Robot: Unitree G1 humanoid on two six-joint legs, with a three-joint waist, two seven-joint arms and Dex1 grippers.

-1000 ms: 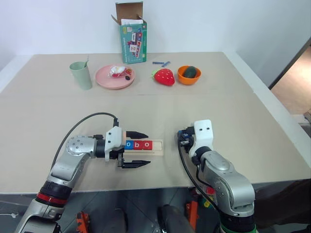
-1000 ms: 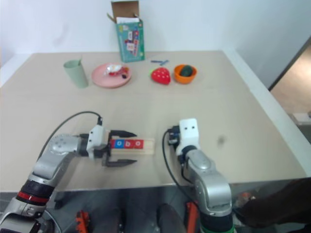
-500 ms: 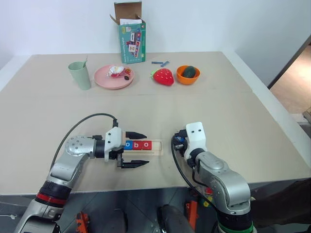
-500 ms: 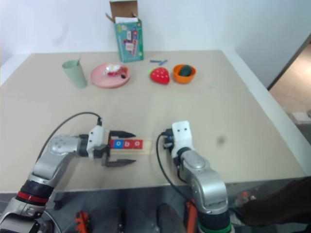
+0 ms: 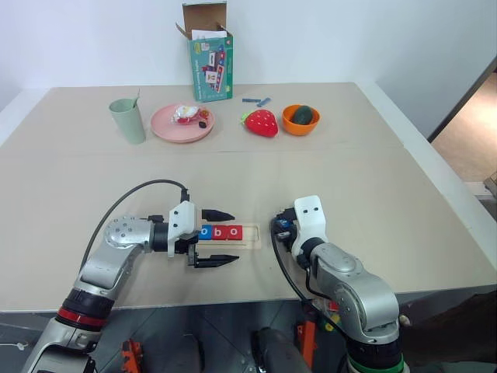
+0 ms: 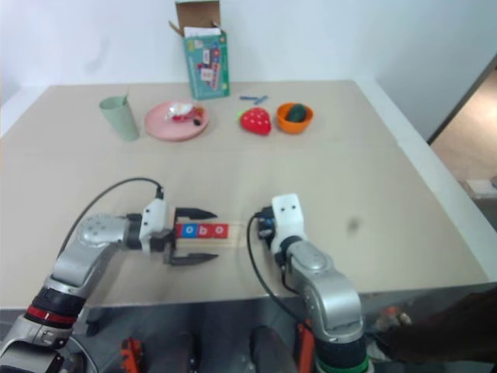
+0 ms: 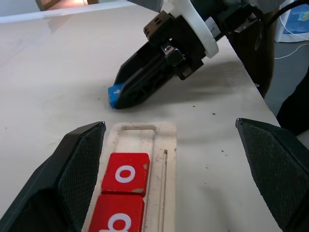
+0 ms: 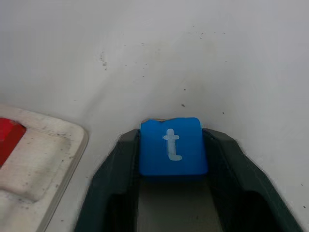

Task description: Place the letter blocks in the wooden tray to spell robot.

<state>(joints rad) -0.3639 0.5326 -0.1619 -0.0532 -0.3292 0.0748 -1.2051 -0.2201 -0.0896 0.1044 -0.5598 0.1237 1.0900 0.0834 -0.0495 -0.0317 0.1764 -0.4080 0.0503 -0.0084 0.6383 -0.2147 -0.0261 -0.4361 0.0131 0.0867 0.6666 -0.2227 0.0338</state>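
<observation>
The wooden tray [image 5: 250, 233] lies near the table's front edge. In it sit a blue letter block [image 5: 206, 231], a red b [image 5: 220, 232] and a red o [image 7: 126, 173], with the slot at its right end bare. My left gripper [image 5: 233, 237] is open, one finger on each long side of the tray. My right gripper [image 8: 173, 137] is shut on a blue t block [image 8: 173, 146]. It holds the block low against the table, just off the tray's right end. From the left wrist view, the t block [image 7: 114, 92] shows at the right gripper's tip.
Along the table's back stand a green cup [image 5: 129, 120], a pink plate [image 5: 183, 123], a red strawberry toy [image 5: 262, 122], an orange bowl [image 5: 301, 119] and an open box [image 5: 211, 61]. The table's front edge runs just below the tray.
My right gripper has tipped slightly down and toward the tray's right end with the t block. The left gripper has kept still.
</observation>
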